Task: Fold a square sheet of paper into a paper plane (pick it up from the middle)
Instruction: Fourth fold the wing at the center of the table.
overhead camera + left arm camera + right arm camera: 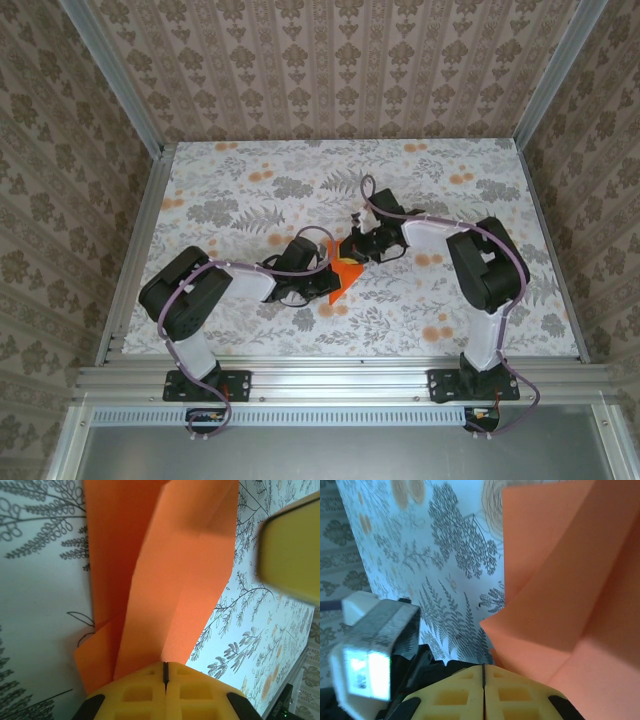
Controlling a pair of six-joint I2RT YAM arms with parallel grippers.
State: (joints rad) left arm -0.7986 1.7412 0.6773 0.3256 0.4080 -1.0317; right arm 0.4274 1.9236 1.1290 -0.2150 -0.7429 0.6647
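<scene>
Paper [342,272] sits half-folded at the table's [230,190] centre. My left gripper [165,669] is clamped on its folded end. The right gripper [484,672] is closed at its edge, grip unclear. I judge we're mid-fold; next I need a firm, aligned crease.

Top view: fixed high behind both arm bases [203,384], looking down on the whole bench [250,190]. Left wrist view: mounted just behind the left pincer [165,672], facing along its tips, very close to the orange paper [170,580] directly ahead. Right wrist view: likewise behind the right pincer [484,672], paper ahead-right. All three share the paper and surrounding bench print.
</scene>
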